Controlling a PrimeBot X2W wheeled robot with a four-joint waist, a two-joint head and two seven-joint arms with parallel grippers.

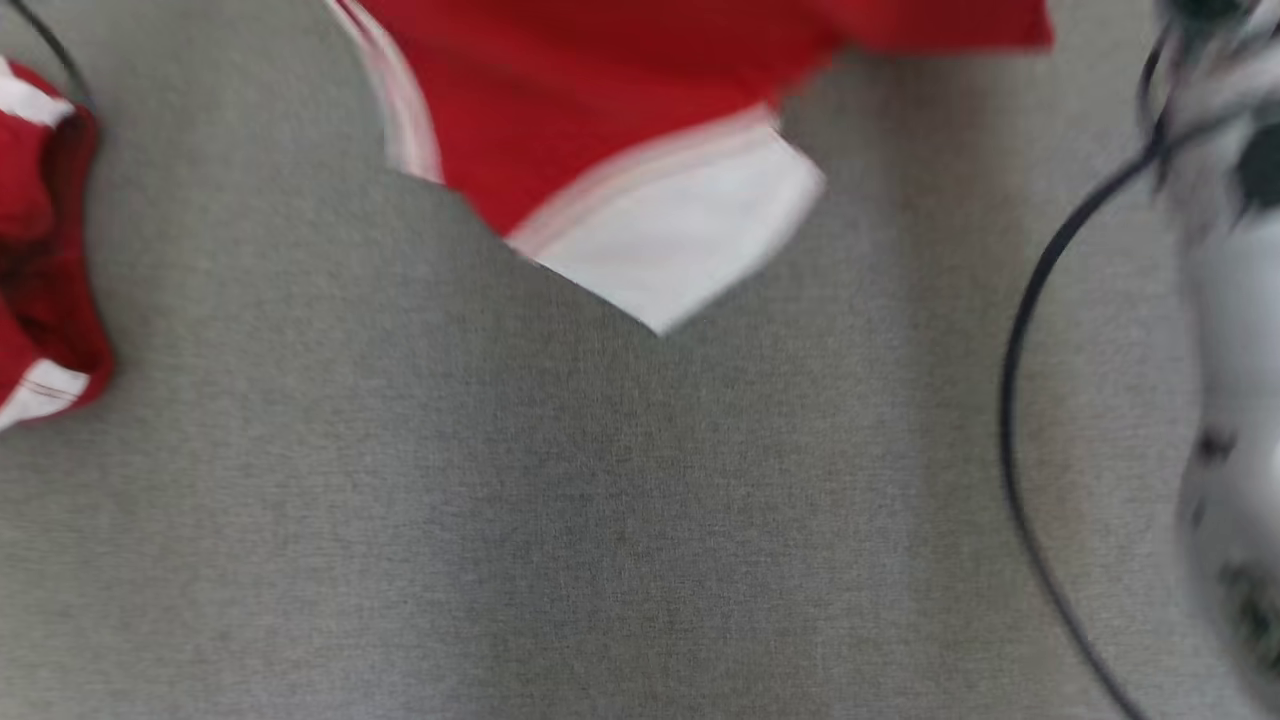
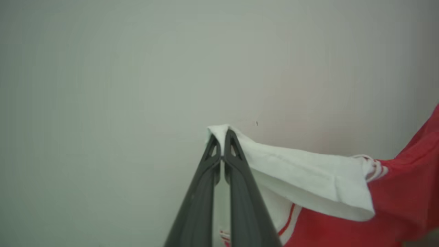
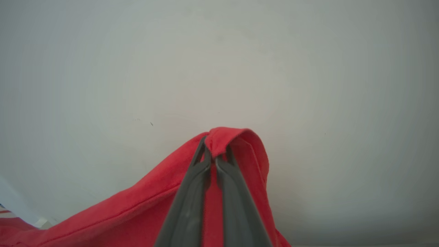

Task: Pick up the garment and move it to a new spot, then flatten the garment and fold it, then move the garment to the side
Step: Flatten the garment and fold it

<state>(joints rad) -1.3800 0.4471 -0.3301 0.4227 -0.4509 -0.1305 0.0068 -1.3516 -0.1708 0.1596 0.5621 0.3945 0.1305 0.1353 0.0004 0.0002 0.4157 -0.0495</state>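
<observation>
Blurred pale forearm (image 1: pixel 1235 330) with 1 black cable (image 1: pixel 1030 300) crowds the right edge of the head view, and 1 red garment (image 1: pixel 600 90) with a white panel reaches in from the top over the grey surface (image 1: pixel 600 520), 1 more red-and-white bunch (image 1: pixel 45 270) at the left edge. Over to the left wrist view: left gripper (image 2: pixel 222 137), 2 fingers pinched tight on the garment's white hem, red cloth trailing right. Right wrist view now: right gripper (image 3: pixel 215 151), 2 fingers clamped on 1 red fold.
</observation>
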